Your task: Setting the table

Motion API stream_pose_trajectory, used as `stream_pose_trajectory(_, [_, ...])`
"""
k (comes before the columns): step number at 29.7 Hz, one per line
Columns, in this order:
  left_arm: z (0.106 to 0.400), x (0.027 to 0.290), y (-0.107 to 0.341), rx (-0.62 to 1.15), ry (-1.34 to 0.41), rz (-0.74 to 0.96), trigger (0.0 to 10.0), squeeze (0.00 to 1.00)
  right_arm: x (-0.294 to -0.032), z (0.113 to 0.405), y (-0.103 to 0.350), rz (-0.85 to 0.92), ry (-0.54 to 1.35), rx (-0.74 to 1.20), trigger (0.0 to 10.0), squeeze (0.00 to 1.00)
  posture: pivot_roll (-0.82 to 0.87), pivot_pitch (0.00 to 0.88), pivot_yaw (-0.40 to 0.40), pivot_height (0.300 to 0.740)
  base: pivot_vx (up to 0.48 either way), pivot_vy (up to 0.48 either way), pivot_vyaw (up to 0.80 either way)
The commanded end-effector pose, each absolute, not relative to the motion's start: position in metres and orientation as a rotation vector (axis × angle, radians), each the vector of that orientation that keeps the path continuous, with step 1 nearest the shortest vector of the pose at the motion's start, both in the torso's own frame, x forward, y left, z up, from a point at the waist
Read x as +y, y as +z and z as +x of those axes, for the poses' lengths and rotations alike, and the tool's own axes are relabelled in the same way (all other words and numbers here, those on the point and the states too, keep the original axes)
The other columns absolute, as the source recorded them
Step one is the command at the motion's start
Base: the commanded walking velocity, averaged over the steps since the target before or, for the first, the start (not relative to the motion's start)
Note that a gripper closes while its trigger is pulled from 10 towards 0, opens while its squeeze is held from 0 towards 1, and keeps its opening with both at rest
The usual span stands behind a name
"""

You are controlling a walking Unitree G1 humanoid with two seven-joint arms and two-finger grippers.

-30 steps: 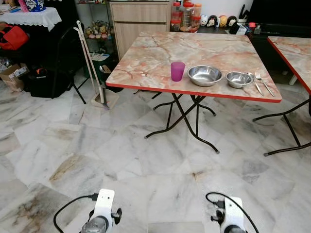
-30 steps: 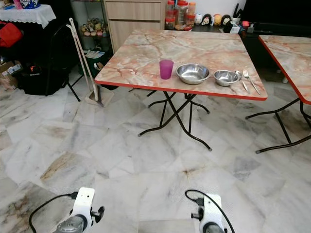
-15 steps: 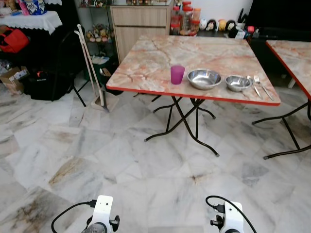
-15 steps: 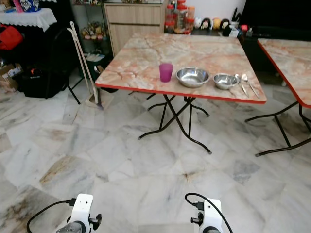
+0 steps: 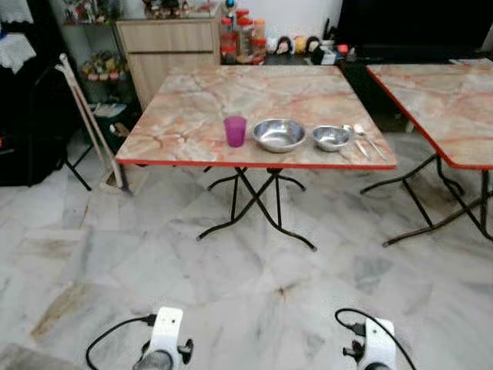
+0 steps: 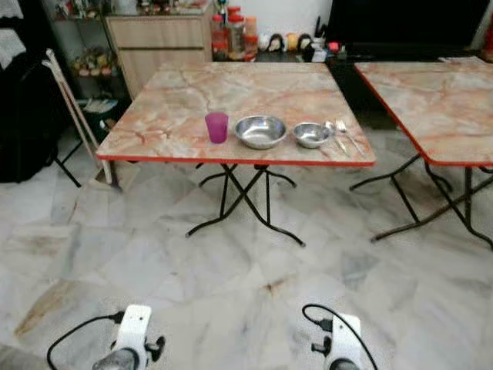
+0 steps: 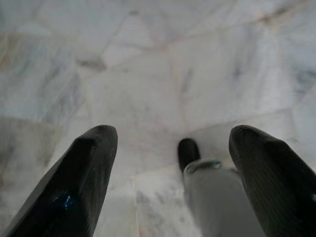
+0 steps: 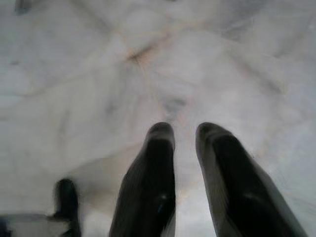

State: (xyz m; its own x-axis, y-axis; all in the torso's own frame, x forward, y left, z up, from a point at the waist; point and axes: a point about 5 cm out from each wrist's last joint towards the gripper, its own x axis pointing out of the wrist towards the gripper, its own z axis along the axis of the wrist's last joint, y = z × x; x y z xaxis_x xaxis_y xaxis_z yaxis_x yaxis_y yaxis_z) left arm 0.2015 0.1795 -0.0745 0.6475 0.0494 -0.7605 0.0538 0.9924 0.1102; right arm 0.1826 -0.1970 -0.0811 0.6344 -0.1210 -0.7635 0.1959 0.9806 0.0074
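A marble-patterned folding table (image 5: 192, 116) with a red edge stands ahead of me. Along its near edge sit a purple cup (image 5: 235, 130), a large steel bowl (image 5: 279, 134), a small steel bowl (image 5: 331, 137), and a spoon and fork (image 5: 364, 143) at the right end. Both arms hang low over the floor, well short of the table, their wrists at the bottom of the eye views. My left gripper (image 7: 170, 136) is open, with floor tiles between its fingers. My right gripper (image 8: 185, 131) has its fingers close together, holding nothing.
A second table of the same kind (image 5: 439, 100) stands to the right, its black legs reaching toward the first. A long-handled broom (image 5: 88, 123) leans at the left. A wooden cabinet (image 5: 166, 42) and jars (image 5: 243, 35) stand behind. Marble floor (image 5: 254, 270) lies between me and the table.
The whole view has swung to the right, so more of the second table shows. The things on the table have not moved. Both arms hang as before.
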Motion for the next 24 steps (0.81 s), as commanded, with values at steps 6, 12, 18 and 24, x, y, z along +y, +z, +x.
stream_pose_trajectory(6, [0.2017, 0.1764, -0.0751, 0.877, -0.006, 0.125, 10.0, 0.0, -0.2027, 0.1847, -0.0791, 0.09, -0.201, 0.853, 10.0, 0.0, 0.0, 0.0, -0.026, 0.74, 0.337, 0.0, 0.0])
stream_pose_trajectory(12, [0.2019, 0.1753, -0.075, 0.876, -0.012, 0.126, 10.0, 0.0, -0.2032, 0.183, -0.0798, 0.092, -0.208, 0.856, 10.0, 0.0, -0.01, 0.0, -0.022, 0.74, 0.333, 0.0, 0.0])
stream_pose_trajectory(18, [0.2025, 0.1748, -0.0748, 0.875, -0.015, 0.125, 10.0, 0.0, -0.2031, 0.1831, -0.0798, 0.091, -0.209, 0.857, 10.0, 0.0, 0.0, 0.0, -0.023, 0.74, 0.331, 0.0, 0.0])
stream_pose_trajectory(24, [0.202, 0.1731, -0.0752, 0.876, -0.02, 0.122, 10.0, 0.0, -0.2023, 0.184, -0.0795, 0.095, -0.206, 0.856, 10.0, 0.0, 0.0, 0.0, -0.026, 0.74, 0.329, 0.0, 0.0])
